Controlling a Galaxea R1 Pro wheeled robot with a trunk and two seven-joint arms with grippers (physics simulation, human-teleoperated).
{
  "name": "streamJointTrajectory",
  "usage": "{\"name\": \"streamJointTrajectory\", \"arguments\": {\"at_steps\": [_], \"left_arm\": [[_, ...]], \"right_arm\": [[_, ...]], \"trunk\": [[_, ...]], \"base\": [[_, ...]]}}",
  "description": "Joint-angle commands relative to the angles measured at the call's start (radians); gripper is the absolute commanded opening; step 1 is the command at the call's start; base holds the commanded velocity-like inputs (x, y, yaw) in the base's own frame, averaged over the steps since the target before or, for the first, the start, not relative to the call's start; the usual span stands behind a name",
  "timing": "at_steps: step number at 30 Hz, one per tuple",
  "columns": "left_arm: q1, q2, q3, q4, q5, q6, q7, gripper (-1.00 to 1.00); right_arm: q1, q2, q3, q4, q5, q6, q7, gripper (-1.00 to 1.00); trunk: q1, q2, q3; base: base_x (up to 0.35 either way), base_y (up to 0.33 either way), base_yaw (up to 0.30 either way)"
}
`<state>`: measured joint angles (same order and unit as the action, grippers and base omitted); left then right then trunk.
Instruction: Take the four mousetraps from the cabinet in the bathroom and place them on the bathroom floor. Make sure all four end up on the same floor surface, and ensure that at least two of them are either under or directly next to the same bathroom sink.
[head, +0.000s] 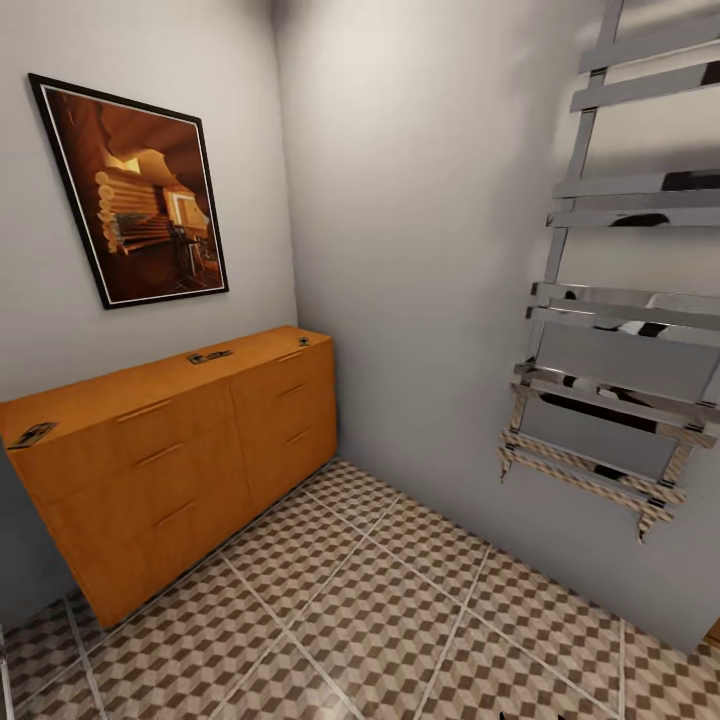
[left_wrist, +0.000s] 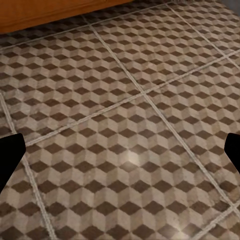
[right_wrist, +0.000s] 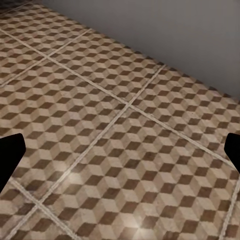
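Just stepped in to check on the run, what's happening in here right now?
Nothing is being handled yet. The robot faces the wooden cabinet against the wall, seen from the head view. Small mousetraps lie on its flat top, one near the left end; how many in all is hard to tell. The patterned tile floor has no traps on it. Both wrist cameras look down at tiles, their jaws wide apart and holding nothing.

One cabinet, three mousetraps on its top, one framed picture
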<state>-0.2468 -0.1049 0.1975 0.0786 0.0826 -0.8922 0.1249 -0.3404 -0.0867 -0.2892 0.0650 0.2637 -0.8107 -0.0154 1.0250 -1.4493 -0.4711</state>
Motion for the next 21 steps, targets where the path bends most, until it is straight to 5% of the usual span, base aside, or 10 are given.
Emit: {"name": "streamJointTrajectory", "arguments": {"at_steps": [1, 8, 21], "left_arm": [[-0.002, 0.0, -0.006, 0.004, 0.008, -0.005, 0.0, 1.0], [-0.002, 0.0, -0.006, 0.003, 0.009, -0.005, 0.002, 1.0], [-0.002, 0.003, -0.007, 0.004, 0.008, -0.005, 0.001, 1.0]], "right_arm": [[-0.002, -0.001, -0.008, 0.004, 0.009, -0.005, -0.002, 1.0], [-0.002, -0.001, -0.008, 0.004, 0.009, -0.005, -0.002, 1.0], [-0.002, -0.001, -0.008, 0.004, 0.009, -0.004, -0.003, 1.0]], "trunk": [[0.0, -0.001, -0.001], [0.0, -0.001, -0.001], [0.0, -0.001, -0.001]], "base": [[0.0, 0.0, 0.027], [0.0, 0.0, 0.145], [0.0, 0.0, 0.285]]}}
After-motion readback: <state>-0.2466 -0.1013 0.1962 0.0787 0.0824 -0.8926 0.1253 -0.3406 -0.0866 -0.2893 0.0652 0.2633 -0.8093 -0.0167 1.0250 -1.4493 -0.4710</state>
